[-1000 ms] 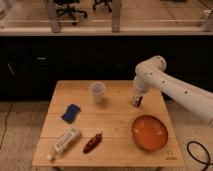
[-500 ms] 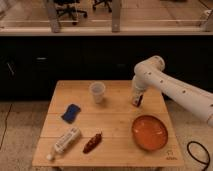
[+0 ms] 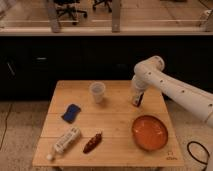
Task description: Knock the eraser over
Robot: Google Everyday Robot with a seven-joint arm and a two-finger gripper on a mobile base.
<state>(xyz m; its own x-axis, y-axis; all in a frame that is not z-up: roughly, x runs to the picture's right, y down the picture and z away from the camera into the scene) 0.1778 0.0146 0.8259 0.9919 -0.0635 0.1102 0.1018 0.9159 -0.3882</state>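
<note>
The eraser (image 3: 135, 103) is a small dark block with a faint orange mark. It stands on the wooden table (image 3: 115, 145) right of the middle, toward the back. My gripper (image 3: 137, 98) hangs from the white arm (image 3: 165, 85) and points down right at the eraser. Its dark tip merges with the block, so I cannot tell whether they touch. The arm reaches in from the right.
A clear cup (image 3: 97, 92) stands left of the gripper. A flat blue pad (image 3: 71, 112) lies at the left. A white tube (image 3: 65, 141) and a brown-red chili (image 3: 93, 142) lie at the front. An orange bowl (image 3: 149, 132) sits in front of the gripper.
The arm and gripper have shifted only slightly and stay at the eraser. Nothing on the table has visibly moved.
</note>
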